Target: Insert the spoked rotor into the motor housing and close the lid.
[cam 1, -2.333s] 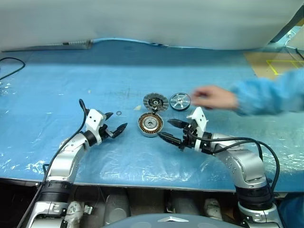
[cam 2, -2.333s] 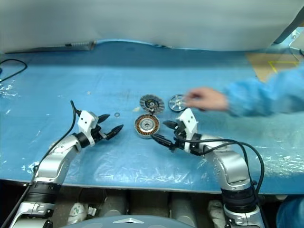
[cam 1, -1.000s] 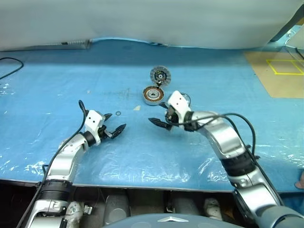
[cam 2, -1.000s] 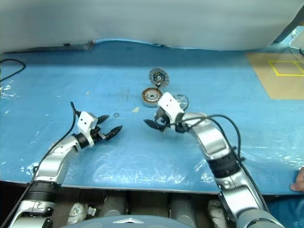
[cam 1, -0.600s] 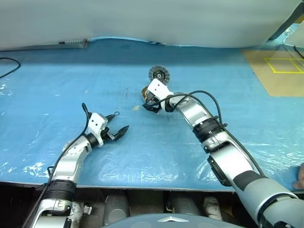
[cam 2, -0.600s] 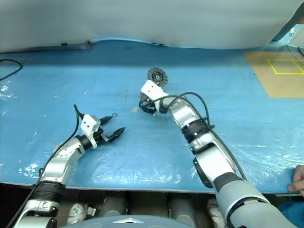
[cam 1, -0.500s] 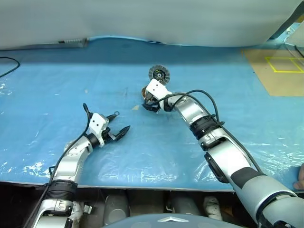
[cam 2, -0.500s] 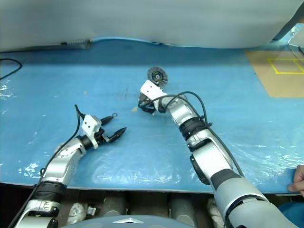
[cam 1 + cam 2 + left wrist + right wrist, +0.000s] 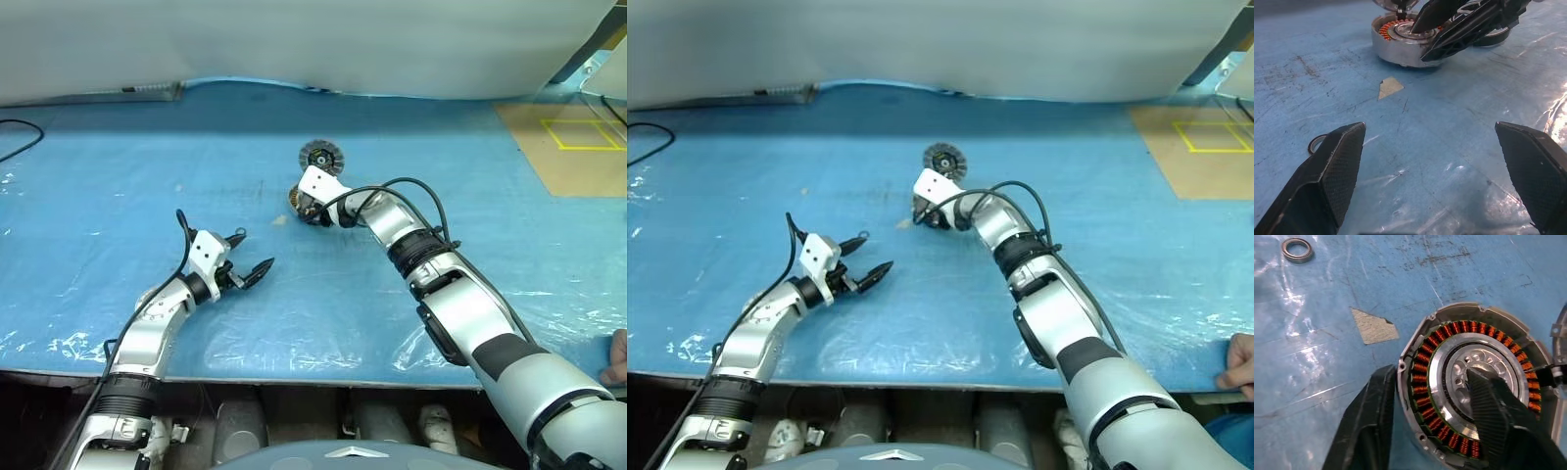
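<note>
We read no writing on any part. Our right gripper (image 9: pixel 1432 396) straddled the motor housing's (image 9: pixel 1469 335) wall mid-table, one finger outside, one inside. Lid (image 9: pixel 320 157) lay just beyond. Left gripper (image 9: pixel 1432 169) stood spread, empty.

No text, label, brand, number or sign can be read in these pictures.
</note>
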